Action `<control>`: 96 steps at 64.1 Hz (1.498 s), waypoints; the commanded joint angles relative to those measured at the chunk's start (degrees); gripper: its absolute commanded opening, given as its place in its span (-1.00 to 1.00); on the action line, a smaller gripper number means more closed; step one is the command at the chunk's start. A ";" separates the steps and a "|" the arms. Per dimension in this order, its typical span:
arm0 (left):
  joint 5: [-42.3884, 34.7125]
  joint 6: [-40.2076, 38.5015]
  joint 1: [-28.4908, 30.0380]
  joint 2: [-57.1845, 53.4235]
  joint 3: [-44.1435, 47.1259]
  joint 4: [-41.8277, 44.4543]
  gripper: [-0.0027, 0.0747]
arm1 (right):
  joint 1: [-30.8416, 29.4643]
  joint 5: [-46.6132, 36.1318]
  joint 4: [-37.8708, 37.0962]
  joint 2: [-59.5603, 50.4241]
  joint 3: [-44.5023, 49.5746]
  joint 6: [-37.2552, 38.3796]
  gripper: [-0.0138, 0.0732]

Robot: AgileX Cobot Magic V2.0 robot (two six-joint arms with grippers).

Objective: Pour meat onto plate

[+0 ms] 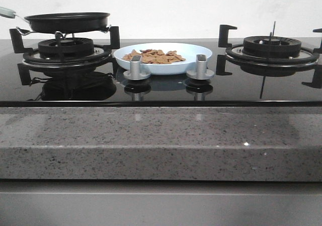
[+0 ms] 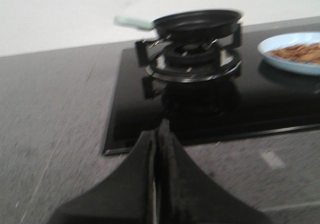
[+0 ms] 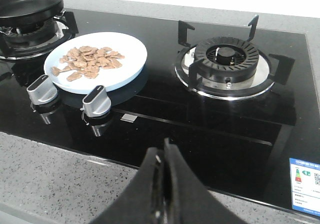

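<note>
Speckled bench (image 1: 161,135) fronts the hob; meat (image 1: 156,56) fills the plate (image 1: 196,50), pan (image 1: 68,20) at nine o'clock, both claws pressed together, the left one moving.

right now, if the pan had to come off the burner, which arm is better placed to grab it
Left, probably. The pan sits on the left burner, its handle sticking out leftward, straight ahead of the left gripper. The right gripper faces the right burner; the plate of meat lies between.
</note>
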 commanded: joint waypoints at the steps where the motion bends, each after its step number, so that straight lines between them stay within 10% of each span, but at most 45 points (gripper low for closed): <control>1: -5.55 -0.66 2.01 -0.93 0.56 0.21 -0.98 | -0.03 -4.66 -0.40 0.15 -1.39 -0.46 -0.82; 78: -14.27 -0.66 2.26 -0.93 7.21 -2.92 -0.98 | -0.03 -4.66 -0.40 0.15 -1.39 -0.46 -0.82; 96: -14.27 -0.66 2.26 -0.93 7.21 -2.92 -0.98 | -2.40 -16.50 -2.74 -2.75 6.36 1.14 -0.82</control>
